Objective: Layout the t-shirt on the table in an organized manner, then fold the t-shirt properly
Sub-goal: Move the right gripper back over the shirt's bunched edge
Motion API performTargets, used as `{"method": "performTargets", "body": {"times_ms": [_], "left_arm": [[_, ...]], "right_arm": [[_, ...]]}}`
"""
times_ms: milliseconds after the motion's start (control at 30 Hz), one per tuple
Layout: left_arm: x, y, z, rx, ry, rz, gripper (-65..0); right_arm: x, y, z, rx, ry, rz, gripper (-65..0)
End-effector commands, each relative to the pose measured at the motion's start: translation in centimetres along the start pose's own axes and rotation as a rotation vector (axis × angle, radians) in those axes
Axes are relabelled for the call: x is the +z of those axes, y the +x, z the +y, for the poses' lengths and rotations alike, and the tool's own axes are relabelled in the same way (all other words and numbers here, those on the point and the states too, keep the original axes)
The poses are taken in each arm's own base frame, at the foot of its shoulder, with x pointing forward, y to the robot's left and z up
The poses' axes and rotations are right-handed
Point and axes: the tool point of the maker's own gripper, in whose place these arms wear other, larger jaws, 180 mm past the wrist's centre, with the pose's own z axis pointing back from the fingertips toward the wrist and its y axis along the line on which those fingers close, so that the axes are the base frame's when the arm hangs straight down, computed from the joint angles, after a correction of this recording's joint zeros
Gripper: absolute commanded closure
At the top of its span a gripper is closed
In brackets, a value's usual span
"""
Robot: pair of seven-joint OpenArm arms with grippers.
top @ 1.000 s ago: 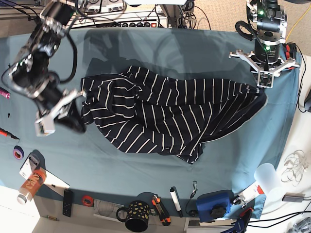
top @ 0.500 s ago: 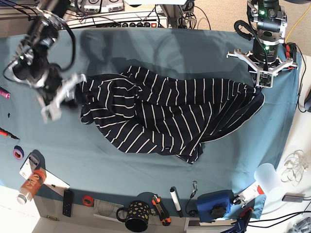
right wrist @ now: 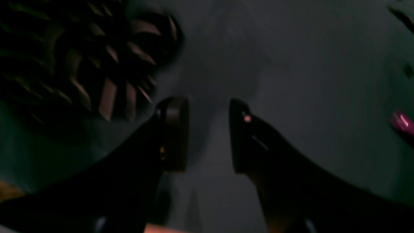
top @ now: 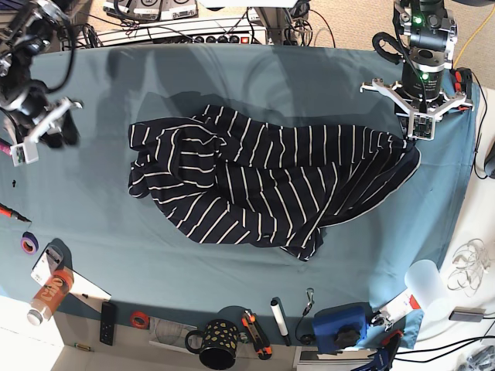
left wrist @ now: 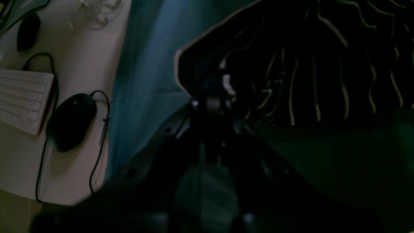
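We see left gripper (top: 420,136) fingers clamped on t-shirt (top: 263,182) edge; right gripper (right wrist: 208,129) fingers apart, empty, above surface (top: 232,69)

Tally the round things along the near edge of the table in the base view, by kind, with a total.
Tape rolls: 2, a purple one and a red one
Mugs: 1, black with yellow spots
Plastic cups: 1, translucent white
Total: 4

T-shirt (top: 263,185) is showing dark navy with thin white stripes. Around the t-shirt, table (top: 232,77) is showing plain teal-blue.
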Motion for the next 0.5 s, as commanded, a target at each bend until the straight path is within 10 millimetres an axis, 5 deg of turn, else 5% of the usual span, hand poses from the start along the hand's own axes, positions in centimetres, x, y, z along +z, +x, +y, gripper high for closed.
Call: {"method": "performTargets", "body": {"times_ms": [0,133,367,467], "left_arm": [[0.3,1.0,0.3,-0.006,0.008,-0.040,0.0],[0.2,1.2,0.3,-0.006,0.010,-0.044,0.0],[0.0,2.0,-0.5,0.065,-0.041,-0.071,0.0],[-0.1,2.1,-0.6,0.072,-0.045,-0.073,0.0]], "right_arm": [[0.7,1.4,-0.5,0.041,-0.013,-0.035,-21.5],[0.2,1.5,0.9,0.101,0.054,-0.006,-21.5],[-3.4,0.4,9.2,0.292,0.328,0.107,-21.5],[-4.3,0.4,11.0,0.395,0.349,0.143,-21.5]]}}
